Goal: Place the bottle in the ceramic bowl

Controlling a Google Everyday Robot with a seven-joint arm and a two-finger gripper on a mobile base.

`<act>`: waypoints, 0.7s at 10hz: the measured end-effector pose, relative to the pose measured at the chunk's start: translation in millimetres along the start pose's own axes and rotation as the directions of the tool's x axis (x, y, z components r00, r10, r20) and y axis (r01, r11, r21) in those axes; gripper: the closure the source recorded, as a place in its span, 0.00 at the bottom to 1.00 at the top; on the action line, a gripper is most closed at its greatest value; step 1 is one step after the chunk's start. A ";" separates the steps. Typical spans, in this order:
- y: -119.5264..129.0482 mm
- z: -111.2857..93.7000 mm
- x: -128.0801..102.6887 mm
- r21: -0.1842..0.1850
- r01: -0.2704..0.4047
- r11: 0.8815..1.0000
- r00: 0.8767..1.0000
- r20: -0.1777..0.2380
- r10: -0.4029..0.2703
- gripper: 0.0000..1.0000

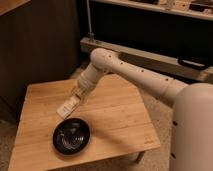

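Observation:
The cream-white boxy bottle (67, 108) hangs tilted in my gripper (73, 101), well above the wooden table (115, 117). It is a little up and left of the black ceramic bowl (71, 136), which sits near the table's front left and holds nothing. My white arm reaches in from the right. The gripper is shut on the bottle's upper end.
The small wooden table (90, 155) has its front edge close below the bowl. A dark cabinet wall (35, 45) stands behind on the left. A metal shelf frame (150, 55) runs along the back right. The floor is speckled.

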 end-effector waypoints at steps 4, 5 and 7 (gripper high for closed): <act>31.7 -10.1 -38.3 -0.018 0.060 0.998 0.997 -0.042 -0.061 1.00; 34.8 -9.0 -47.2 -0.029 0.081 0.996 0.996 -0.045 -0.082 1.00; 37.6 -5.2 -59.5 -0.056 0.115 0.992 0.992 -0.039 -0.117 1.00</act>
